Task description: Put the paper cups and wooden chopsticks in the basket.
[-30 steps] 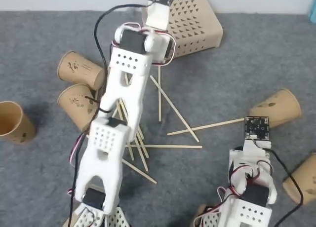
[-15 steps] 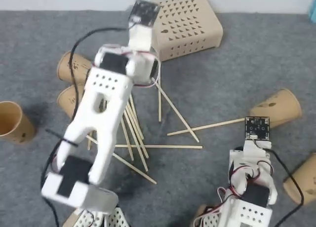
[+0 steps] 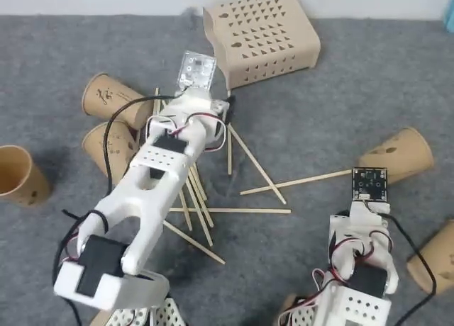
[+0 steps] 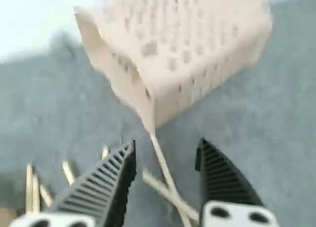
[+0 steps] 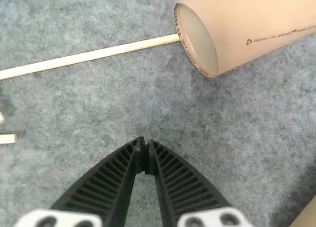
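The wooden chopsticks (image 3: 213,210) are lying scattered and crossing one another in the middle of the grey carpet (image 3: 319,106). The beige perforated basket (image 3: 261,35) is sitting at the far edge, its holed walls facing up and its opening impossible to make out. Three paper cups (image 3: 115,99) are resting on the left, two on their sides just beside each other and one further out at the edge. Two more paper cups (image 3: 397,154) are lying on the right, well apart from each other.

In the high view the left arm (image 3: 159,170) is stretching over the chopstick pile toward the basket, its wrist covering the fingers. The left wrist view is showing the left gripper (image 4: 167,147) with its fingers spread apart above crossed chopsticks (image 4: 170,195), with a basket corner just beyond. The right wrist view is showing the right gripper (image 5: 144,140) pressed tip to tip over bare carpet. It is sitting near a paper cup (image 5: 237,24) whose rim one chopstick (image 5: 89,56) is reaching. Open carpet is lying between the right arm (image 3: 362,269) and the basket.
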